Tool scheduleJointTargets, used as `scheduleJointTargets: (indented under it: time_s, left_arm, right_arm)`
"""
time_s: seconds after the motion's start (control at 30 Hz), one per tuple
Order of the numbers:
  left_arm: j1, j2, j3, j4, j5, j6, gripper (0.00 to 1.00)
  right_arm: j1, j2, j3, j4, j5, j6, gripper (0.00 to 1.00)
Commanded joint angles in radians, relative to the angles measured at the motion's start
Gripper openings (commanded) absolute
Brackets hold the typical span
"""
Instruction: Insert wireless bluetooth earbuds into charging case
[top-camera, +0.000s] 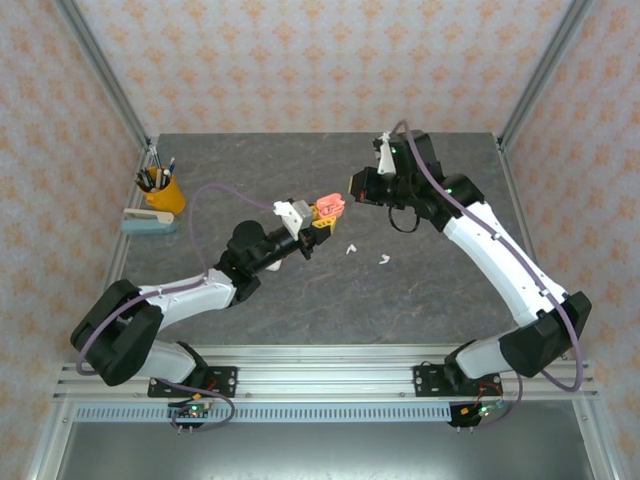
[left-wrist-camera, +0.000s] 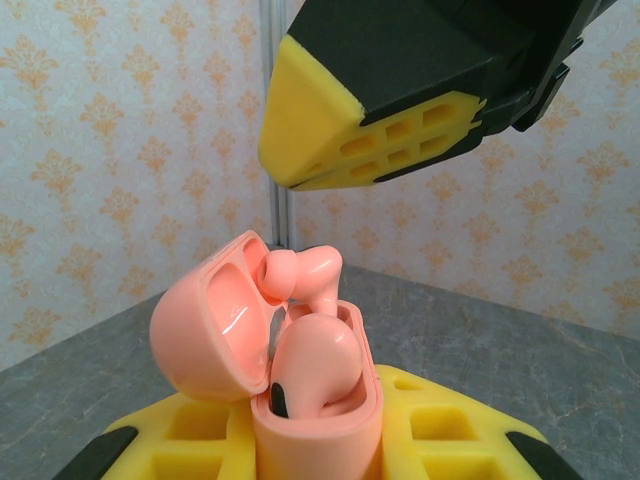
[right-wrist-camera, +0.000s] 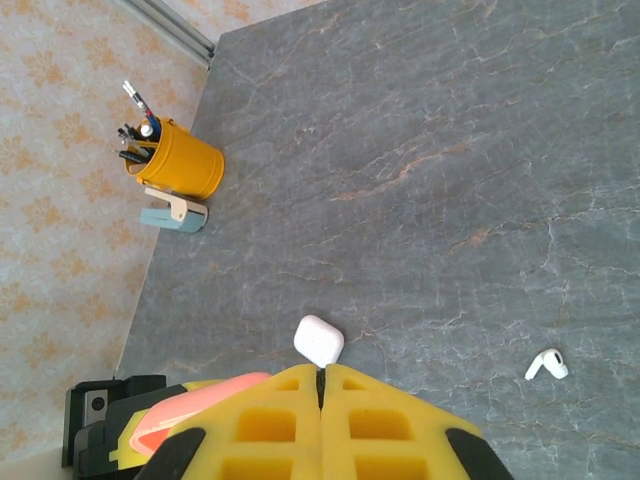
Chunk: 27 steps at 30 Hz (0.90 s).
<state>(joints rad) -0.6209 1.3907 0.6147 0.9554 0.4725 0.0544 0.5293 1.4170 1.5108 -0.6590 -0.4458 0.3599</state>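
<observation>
Clamps the open pink case by its lower half in the left gripper, raised above the grey desk. Shows the lid swung back to the left in the left wrist view. Holds one pink earbud seated in the case, dark tip facing the camera. Carries a second pink earbud on top of the first, head against the lid's inner side, not sunk into a well. Hangs the right gripper just above the case, yellow fingers pressed together with nothing between them, apart from both pink earbuds. Finds one white earbud and another white earbud lying near each other on the desk, a little right of the left gripper. Finds a closed white case lying on the desk too. Finds a yellow pen cup at the desk's left edge, with a pale stapler just beside it
</observation>
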Motion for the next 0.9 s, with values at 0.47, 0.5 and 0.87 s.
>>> scheduleJointTargets:
  time_s: [0.47, 0.5, 0.87]
  left_arm:
    - [0.006, 0.023, 0.056, 0.063, 0.030, 0.004, 0.00]
    - [0.006, 0.025, 0.057, 0.063, 0.029, 0.004, 0.00]
    - [0.006, 0.035, 0.063, 0.065, 0.027, -0.002, 0.00]
  right_arm:
    - [0.005, 0.026, -0.028, -0.003, -0.074, 0.006, 0.00]
    - [0.006, 0.024, -0.029, -0.005, -0.076, 0.004, 0.00]
    - [0.026, 0.015, -0.029, -0.002, -0.099, 0.005, 0.00]
